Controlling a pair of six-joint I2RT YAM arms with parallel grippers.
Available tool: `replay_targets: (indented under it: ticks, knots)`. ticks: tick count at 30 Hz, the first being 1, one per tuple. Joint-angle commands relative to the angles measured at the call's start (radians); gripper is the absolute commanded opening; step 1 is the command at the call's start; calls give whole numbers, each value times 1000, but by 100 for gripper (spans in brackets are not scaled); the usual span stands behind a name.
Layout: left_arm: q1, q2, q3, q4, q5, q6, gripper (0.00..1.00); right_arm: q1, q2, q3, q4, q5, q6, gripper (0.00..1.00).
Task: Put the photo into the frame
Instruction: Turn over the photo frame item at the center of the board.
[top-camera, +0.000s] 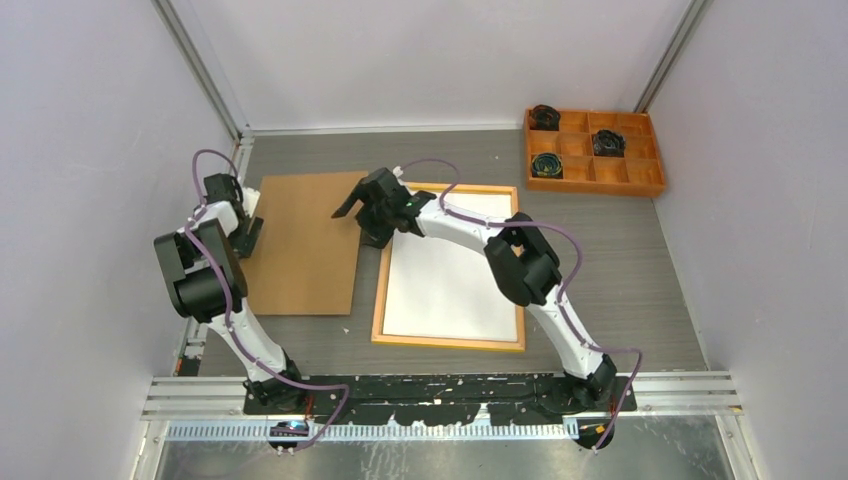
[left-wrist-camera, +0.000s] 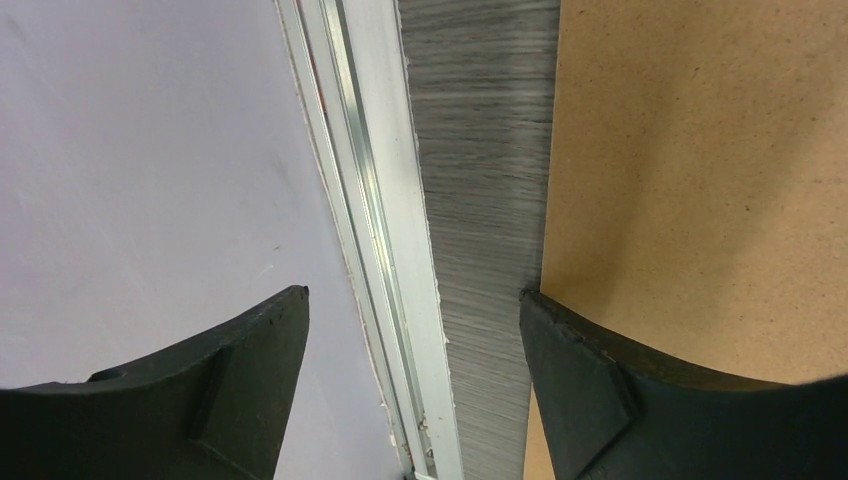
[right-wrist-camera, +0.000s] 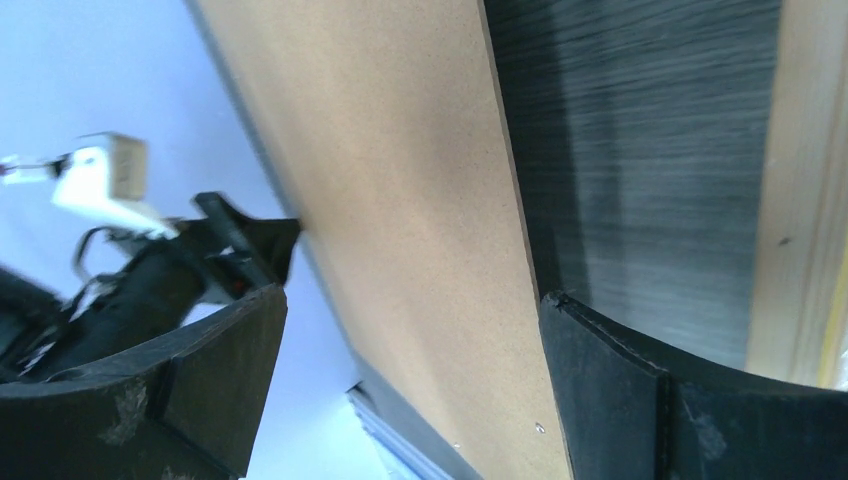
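1. Top view: one large rectangular picture frame (top-camera: 448, 343) lies on the grey bench (top-camera: 620, 270) with its light wood-coloured back up. Inside it rests one white paper sheet, apparently the photo (top-camera: 450, 270) lying face down. Just to its left lies one plain brown backing board (top-camera: 300, 245). At the far right stands one orange compartment tray (top-camera: 598, 187) holding three dark round items. The left hand (top-camera: 250, 236) is at the board's left edge. The right hand (top-camera: 352, 208) hangs between the board and the frame's far-left corner.
2. Left wrist view: the left hand (left-wrist-camera: 412, 300) is spread wide and holds nothing. One finger is at the board's (left-wrist-camera: 700, 180) edge; whether it touches cannot be told.
3. Right wrist view: the right hand (right-wrist-camera: 412, 300) gapes fully and is empty above the board's (right-wrist-camera: 400, 200) right edge, with the frame's rail (right-wrist-camera: 800, 200) alongside. The photo is probably light, floppy and easily creased, so it is best pinched gently at a lifted corner. The frame looks stiff.
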Motion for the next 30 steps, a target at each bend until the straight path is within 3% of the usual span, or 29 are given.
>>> replay_targets:
  ticks: [1, 12, 17, 22, 25, 30]
  knots:
    - [-63, 19, -58, -190, 171, -21, 81, 50, -168, -33, 410, -156, 144, 100]
    - [-64, 4, -67, -195, 170, 4, 80, 59, -116, -50, 631, -290, 273, 96]
    - [-66, -4, -66, -200, 170, 8, 80, 60, -78, -40, 654, -316, 307, 95]
    - [-65, -14, -64, -206, 171, 12, 80, 56, -128, -55, 572, -287, 231, 94]
    - [-66, -24, -54, -218, 174, 14, 80, 55, -195, -93, 484, -241, 149, 89]
    - [-69, -68, -17, -278, 251, 4, 87, 55, -277, -142, 355, -174, 51, 69]
